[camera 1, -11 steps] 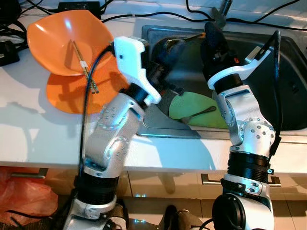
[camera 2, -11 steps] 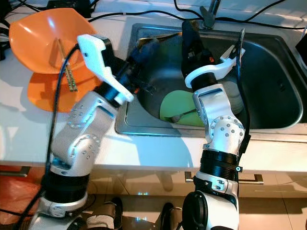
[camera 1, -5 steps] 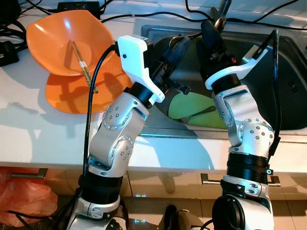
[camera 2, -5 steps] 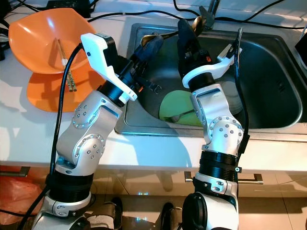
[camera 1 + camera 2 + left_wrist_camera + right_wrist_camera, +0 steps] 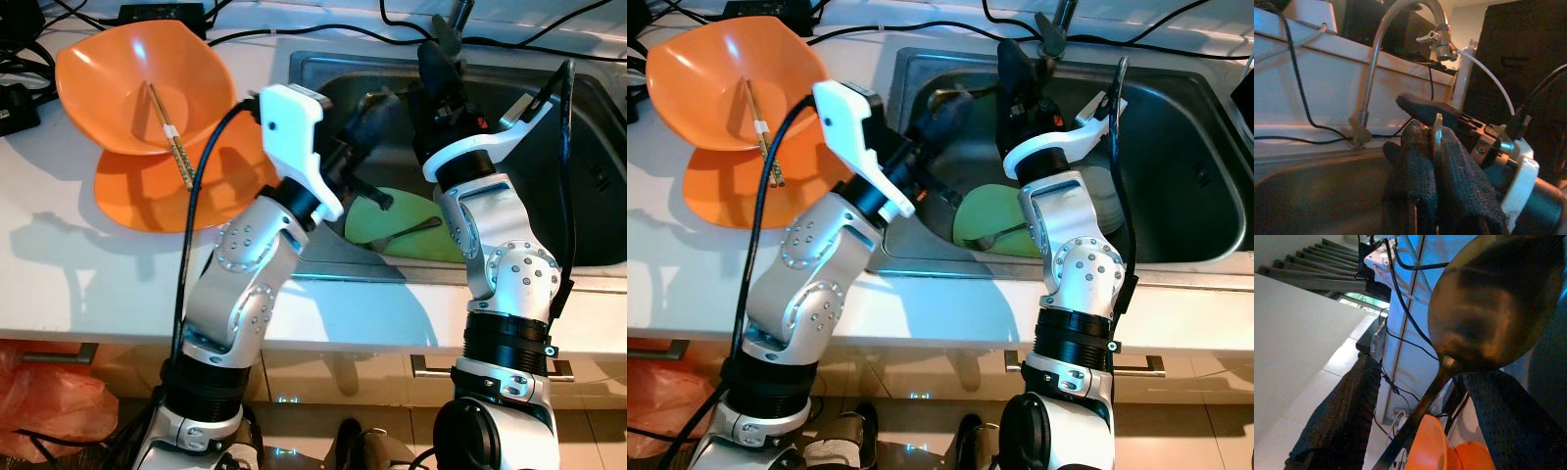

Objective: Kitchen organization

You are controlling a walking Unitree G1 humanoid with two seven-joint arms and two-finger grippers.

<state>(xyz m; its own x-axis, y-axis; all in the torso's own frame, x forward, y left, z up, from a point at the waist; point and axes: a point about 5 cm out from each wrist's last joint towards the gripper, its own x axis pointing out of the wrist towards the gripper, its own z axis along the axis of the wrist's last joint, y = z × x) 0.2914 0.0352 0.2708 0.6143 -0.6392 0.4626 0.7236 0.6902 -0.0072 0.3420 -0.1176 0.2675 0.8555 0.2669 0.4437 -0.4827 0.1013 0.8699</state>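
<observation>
We hold both grippers over the sink (image 5: 598, 108). Our left gripper (image 5: 1432, 161) is clenched on a thin metal handle that shows as an edge between its fingers; in the head views the handle is hard to make out against the dark basin. Our right gripper (image 5: 439, 73) reaches up toward the faucet (image 5: 1400, 29), and in its wrist view its fingers (image 5: 1342, 421) stand apart around a spoon (image 5: 1493, 308), whose bowl is close to the lens; we cannot tell whether they touch the stem. A green plate (image 5: 392, 217) lies in the basin with a utensil on it, partly hidden by our arms. On the counter (image 5: 59, 264) left of the sink, an orange bowl (image 5: 118, 78) holds chopsticks (image 5: 168, 132) and sits on an orange plate (image 5: 137, 201).
</observation>
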